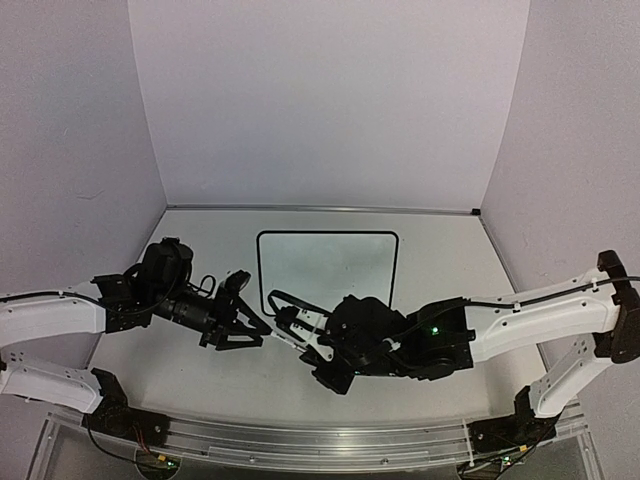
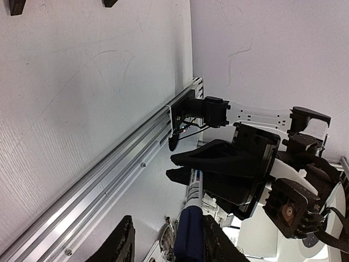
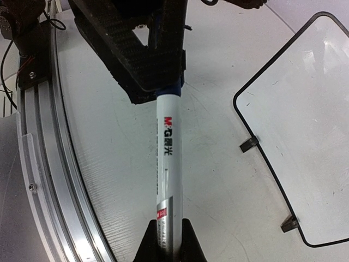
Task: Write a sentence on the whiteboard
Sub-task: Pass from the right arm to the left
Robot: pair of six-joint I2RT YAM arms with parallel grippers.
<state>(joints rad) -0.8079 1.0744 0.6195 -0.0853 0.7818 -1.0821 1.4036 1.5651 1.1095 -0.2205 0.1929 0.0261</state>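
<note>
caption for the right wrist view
The right end effector grips a marker, with the left one open around its cap end, beside the blank whiteboard.

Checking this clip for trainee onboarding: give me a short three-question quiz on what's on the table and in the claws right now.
1. True or false: the whiteboard already carries writing.
2. What does the left claw grip? A) the whiteboard's frame B) the blue cap C) nothing
3. Fill in: the right claw holds the barrel of the ____.
Key: 1 false, the board is blank; 2 C; 3 marker.
</note>
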